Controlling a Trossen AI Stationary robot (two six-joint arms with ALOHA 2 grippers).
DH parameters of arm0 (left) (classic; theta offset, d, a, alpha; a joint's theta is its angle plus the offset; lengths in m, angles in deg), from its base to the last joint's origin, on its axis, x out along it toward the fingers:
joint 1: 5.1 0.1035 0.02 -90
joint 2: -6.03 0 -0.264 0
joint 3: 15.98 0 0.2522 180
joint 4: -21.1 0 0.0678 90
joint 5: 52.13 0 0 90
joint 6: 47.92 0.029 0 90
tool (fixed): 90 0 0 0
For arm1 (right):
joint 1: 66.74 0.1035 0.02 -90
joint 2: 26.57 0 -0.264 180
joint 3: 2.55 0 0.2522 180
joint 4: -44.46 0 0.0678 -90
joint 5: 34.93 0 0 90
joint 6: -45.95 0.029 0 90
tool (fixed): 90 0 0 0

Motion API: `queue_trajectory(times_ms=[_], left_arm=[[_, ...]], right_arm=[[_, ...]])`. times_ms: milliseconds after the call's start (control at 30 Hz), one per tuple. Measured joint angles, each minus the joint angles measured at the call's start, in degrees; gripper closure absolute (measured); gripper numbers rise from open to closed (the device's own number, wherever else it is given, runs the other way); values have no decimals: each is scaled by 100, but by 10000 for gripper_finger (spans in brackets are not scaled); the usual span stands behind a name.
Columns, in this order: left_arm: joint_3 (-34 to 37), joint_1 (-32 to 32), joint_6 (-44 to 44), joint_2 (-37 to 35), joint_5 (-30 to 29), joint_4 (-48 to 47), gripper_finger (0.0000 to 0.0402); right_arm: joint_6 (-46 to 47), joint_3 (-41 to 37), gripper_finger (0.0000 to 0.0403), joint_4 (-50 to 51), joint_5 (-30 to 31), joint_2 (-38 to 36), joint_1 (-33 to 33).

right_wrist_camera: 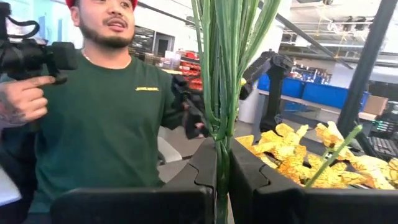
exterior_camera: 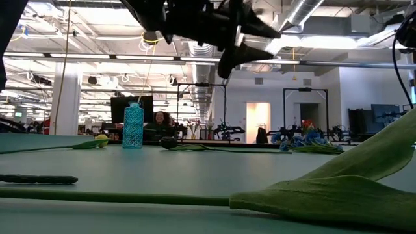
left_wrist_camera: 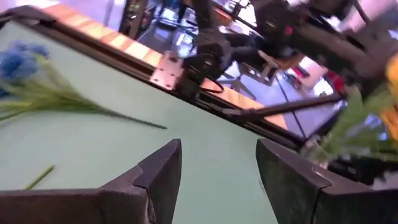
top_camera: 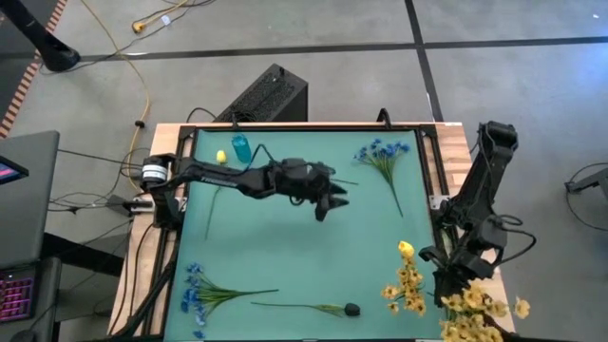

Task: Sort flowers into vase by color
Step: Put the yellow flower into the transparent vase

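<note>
From overhead, my left end effector [top_camera: 332, 201] hangs over the middle of the green bench [top_camera: 285, 256], fingers spread and empty. The right end effector [top_camera: 467, 285] sits at about four o'clock off the bench edge, among a yellow blossom cluster [top_camera: 475, 309]. A blue vase [top_camera: 241, 148] stands near eleven o'clock with a yellow bud [top_camera: 221, 157] beside it. Blue sprigs lie at one o'clock [top_camera: 383, 152] and seven o'clock [top_camera: 195, 288]; a dark bud [top_camera: 351, 309] lies at six.

At bench level, the vase [exterior_camera: 133, 126] stands upright, and a green stem [exterior_camera: 117, 195] runs across the foreground.

My left wrist view shows the fingers [left_wrist_camera: 163, 171] apart above bare bench.

My right wrist view shows the fingers [right_wrist_camera: 208, 165] pinching green stems [right_wrist_camera: 217, 74], with a person in a green shirt [right_wrist_camera: 106, 106] beyond.
</note>
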Motion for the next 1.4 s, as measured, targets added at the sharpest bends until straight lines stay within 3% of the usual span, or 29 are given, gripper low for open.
queue_trajectory(times_ms=[300,767,1067,1400], left_arm=[[0,-863,1458,2,-534,225,207],[0,-1430,2062,2,-683,230,207],[-2,-1595,2295,2,-692,481,207],[-2,-1578,2258,2,-762,463,207]], right_arm=[[3,0,359,-343,246,296,4],[149,0,359,-302,347,568,36],[-256,0,359,-137,1700,572,699],[-362,-540,359,-1351,2071,673,570]])
